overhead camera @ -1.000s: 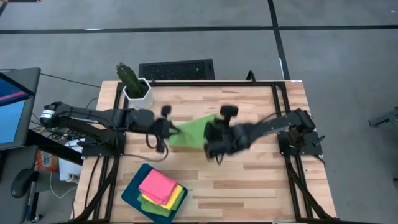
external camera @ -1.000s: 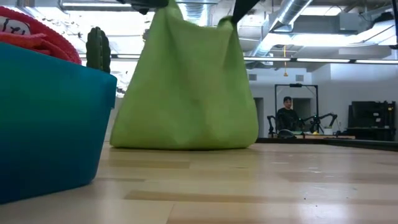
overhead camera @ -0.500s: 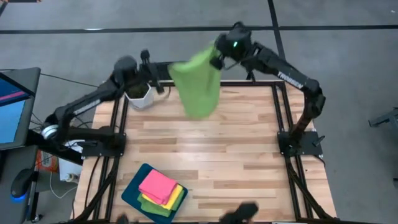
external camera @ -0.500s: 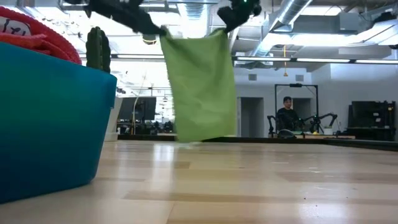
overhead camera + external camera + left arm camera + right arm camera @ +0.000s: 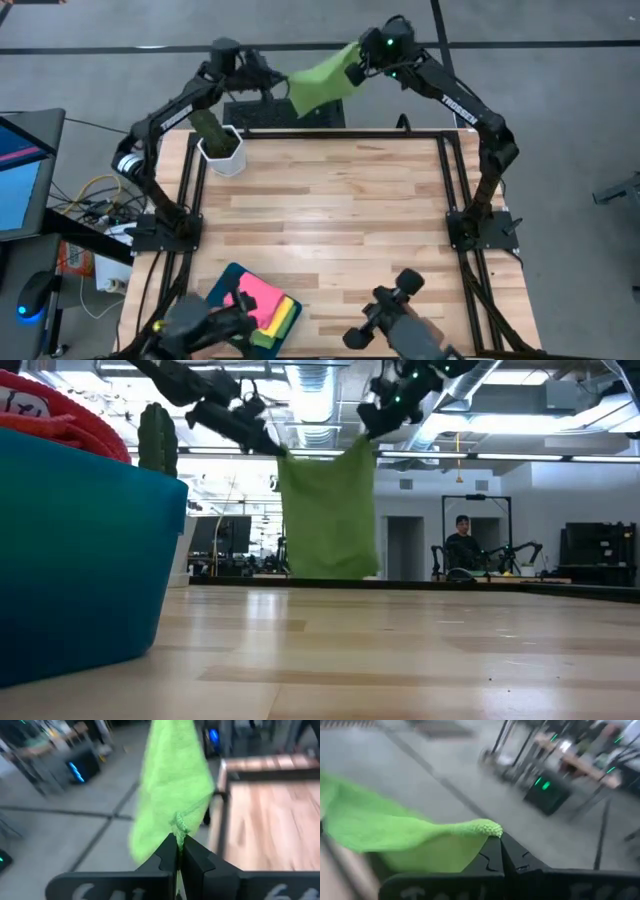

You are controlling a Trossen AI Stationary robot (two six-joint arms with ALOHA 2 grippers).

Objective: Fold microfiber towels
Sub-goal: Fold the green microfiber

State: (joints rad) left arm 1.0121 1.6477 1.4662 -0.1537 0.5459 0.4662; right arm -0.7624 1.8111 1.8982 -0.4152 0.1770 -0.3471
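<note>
A lime green microfiber towel (image 5: 320,82) hangs spread between my two grippers, out past the table's far edge and above the floor. My left gripper (image 5: 272,78) is shut on one upper corner and my right gripper (image 5: 352,70) on the other. In the low view the towel (image 5: 328,515) hangs as a flat sheet with its lower edge free in the air. More folded towels, pink (image 5: 252,298) on top of yellow and green, lie stacked in the dark teal tray (image 5: 212,305) at the near left. My left gripper pinches the towel's upper corner (image 5: 179,827) between its two shut fingers, which reach out about level toward the right gripper. The cloth hangs below them, clear of the table. My right gripper pinches the other upper corner (image 5: 487,827) between its shut fingers, also about level and reaching toward the left gripper. The top edge (image 5: 325,450) runs nearly straight between the two holds.
A cactus in a white pot (image 5: 218,140) stands at the table's far left corner, under the left arm. A black floor grille (image 5: 285,112) lies behind the far edge. Dark blurred shapes (image 5: 400,310) show at the near edge. The teal tray (image 5: 80,540) fills the low view's left.
Both grippers have swung from over the table's middle toward and past the far edge, rising a little and staying shut. The green towel, whose lower edge lay on the table, has been lifted clear. It now hangs spread beyond the far edge.
</note>
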